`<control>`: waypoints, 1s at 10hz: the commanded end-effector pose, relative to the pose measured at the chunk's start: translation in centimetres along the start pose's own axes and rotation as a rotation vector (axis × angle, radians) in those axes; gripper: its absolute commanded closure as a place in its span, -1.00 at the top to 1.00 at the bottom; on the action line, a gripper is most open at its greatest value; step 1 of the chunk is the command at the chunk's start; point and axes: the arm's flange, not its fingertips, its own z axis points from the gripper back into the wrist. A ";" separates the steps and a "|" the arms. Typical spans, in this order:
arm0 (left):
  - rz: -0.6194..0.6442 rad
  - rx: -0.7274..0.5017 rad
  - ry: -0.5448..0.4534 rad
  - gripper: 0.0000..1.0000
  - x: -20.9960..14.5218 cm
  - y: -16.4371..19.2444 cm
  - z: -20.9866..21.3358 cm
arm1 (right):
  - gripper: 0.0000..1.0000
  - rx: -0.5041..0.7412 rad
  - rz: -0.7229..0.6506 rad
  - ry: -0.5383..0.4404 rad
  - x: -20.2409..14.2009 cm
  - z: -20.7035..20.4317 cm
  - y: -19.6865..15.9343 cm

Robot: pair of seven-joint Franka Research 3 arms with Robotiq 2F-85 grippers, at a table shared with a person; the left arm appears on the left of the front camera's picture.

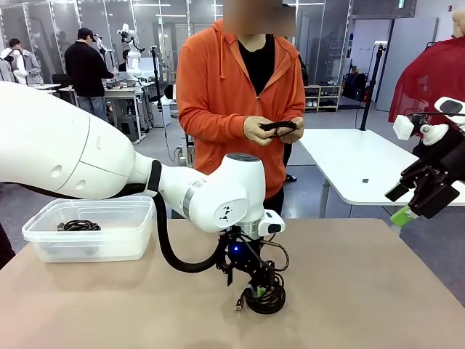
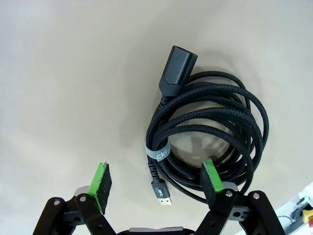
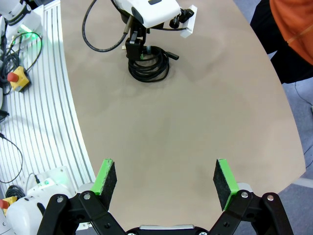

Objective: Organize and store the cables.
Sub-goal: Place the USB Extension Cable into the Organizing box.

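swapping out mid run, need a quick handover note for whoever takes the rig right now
Left tool: open, low over the coil on the table, one pad above the coil's edge, nothing gripped.
Right tool: open, empty, held high at the right.
Person's hands: holding the held cable at the far side.
Done: the stored cable lies in the bin at the left.
Left: close on the coil and bin it, then likely the held cable too.
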 end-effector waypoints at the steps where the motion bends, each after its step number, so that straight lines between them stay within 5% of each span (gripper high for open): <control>1: 0.029 -0.001 -0.005 0.42 0.6 -0.2 -0.4 | 1.00 -0.006 -0.006 -0.004 0.2 0.0 -0.2; 4: 0.043 0.012 -0.026 -1.00 0.8 -0.2 -0.5 | 1.00 -0.006 -0.006 -0.004 0.2 0.0 -0.2; 10: 0.023 0.009 -0.043 -1.00 0.9 -0.3 -0.3 | 1.00 -0.006 -0.006 -0.004 0.2 0.0 -0.2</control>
